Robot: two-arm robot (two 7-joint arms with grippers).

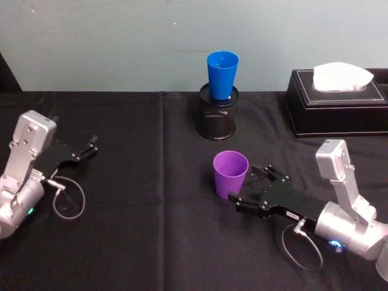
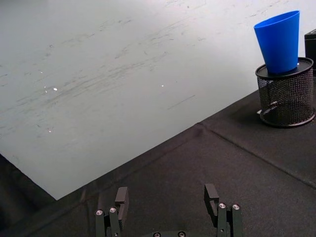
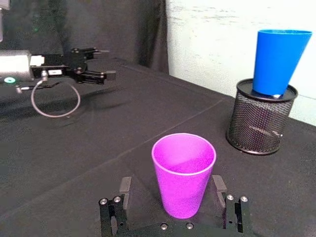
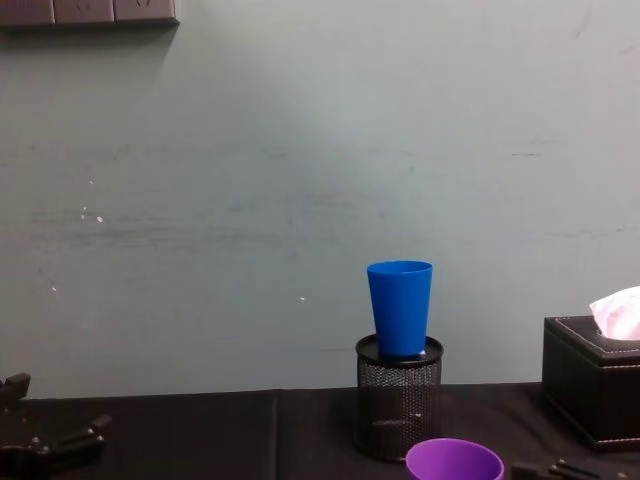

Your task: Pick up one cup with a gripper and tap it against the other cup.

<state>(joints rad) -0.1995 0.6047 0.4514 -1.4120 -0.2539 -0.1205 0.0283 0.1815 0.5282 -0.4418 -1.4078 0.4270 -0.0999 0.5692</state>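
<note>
Head view: the purple cup [image 1: 230,173] stands upright on the black table [image 1: 151,230], near the middle and well in front of the blue cup [image 1: 222,74], which sits mouth-up on top of an upturned mesh holder [image 1: 218,118]. The right gripper [image 1: 244,183] lies low on the table with its fingers on either side of the purple cup's lower wall. The left gripper [image 1: 85,150] is parked at the table's left side.

Left wrist view: the left gripper's [image 2: 166,197] fingers are apart and hold nothing.

Right wrist view: the right gripper [image 3: 172,187] is spread wider than the purple cup [image 3: 183,173] and straddles it. A gap shows on one side, and the other finger is just beside the wall. The gripper is not yet clamped.

Chest view: the blue cup [image 4: 400,305] stands well above the purple rim [image 4: 455,460].

The purple cup looks light, thin and smooth, so it would probably flex under a hard squeeze. A gentle hold on the lower or middle wall seems best, since the widening taper above should keep it from slipping down. The blue cup looks loosely seated, so a firm tap might tip it.
</note>
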